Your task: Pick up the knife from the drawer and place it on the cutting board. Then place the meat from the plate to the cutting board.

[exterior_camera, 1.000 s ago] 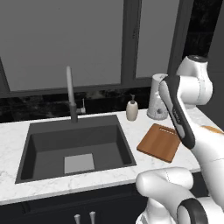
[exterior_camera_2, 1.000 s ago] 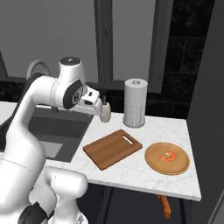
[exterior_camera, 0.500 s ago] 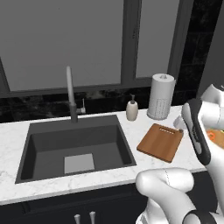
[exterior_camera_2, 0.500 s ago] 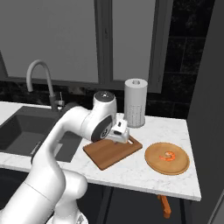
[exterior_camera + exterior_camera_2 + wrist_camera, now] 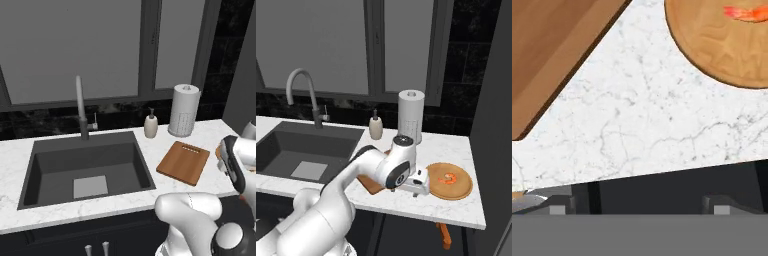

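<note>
While the gripper (image 5: 417,190) is being held low over the front edge of the marble counter (image 5: 456,207), it is seen in the right base view between the cutting board (image 5: 372,184) and the plate (image 5: 451,186), just above the stone. The jaws are apart, since the two dark finger tips (image 5: 558,207) are being shown far apart at the bottom of the hand view and nothing is seen between them. The meat (image 5: 448,178) is lying on the plate, well off to one side of the jaws; in the hand view the meat (image 5: 746,13) is being shown at the upper right on the plate (image 5: 722,50), with the cutting board (image 5: 547,55) at the upper left. An orange object (image 5: 443,235) is being glimpsed below the counter edge, too unclear to name. Behind, a paper towel roll (image 5: 410,116) and a soap bottle (image 5: 375,126) are standing beside the sink (image 5: 336,135).
</note>
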Controlling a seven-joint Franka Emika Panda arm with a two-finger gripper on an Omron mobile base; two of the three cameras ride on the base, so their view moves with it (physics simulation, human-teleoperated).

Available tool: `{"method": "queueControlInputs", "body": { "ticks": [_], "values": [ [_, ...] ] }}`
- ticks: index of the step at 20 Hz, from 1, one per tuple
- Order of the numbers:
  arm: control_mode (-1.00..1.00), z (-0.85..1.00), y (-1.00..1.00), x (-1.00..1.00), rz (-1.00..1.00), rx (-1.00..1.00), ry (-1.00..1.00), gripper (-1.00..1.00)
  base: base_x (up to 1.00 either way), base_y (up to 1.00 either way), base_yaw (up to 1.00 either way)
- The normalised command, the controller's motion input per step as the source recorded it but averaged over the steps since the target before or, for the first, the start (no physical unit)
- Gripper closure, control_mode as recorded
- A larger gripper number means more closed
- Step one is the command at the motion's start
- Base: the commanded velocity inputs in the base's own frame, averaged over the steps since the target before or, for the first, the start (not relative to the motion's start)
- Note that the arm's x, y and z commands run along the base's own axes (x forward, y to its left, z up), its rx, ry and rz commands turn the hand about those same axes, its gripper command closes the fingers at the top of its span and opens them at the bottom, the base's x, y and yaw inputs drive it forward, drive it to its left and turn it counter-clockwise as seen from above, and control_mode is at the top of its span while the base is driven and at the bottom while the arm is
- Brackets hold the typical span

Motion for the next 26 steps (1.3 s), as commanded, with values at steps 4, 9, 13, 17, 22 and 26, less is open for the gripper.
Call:
{"method": "queueControlInputs", "body": {
  "ticks": [4,9,13,17,22,26],
  "values": [
    [-1.0,-0.57,-0.64,-0.46,-0.13,-0.01,0.22,-1.0,0.0,0.0,0.0],
    [-1.0,-0.32,-0.31,-0.41,-0.1,0.0,0.08,-1.0,0.0,0.0,0.0],
    [-1.0,-0.52,-0.13,-0.14,-0.01,0.0,0.02,-1.0,0.0,0.0,0.0],
    [-1.0,-0.64,-0.01,0.0,0.0,0.0,0.03,-1.0,0.0,0.0,0.0],
    [-1.0,-0.41,-0.04,-0.1,0.0,0.0,0.06,-1.0,0.0,0.0,0.0],
    [-1.0,-0.31,-0.12,-0.2,-0.02,0.0,0.03,-1.0,0.0,0.0,0.0]
  ]
}}
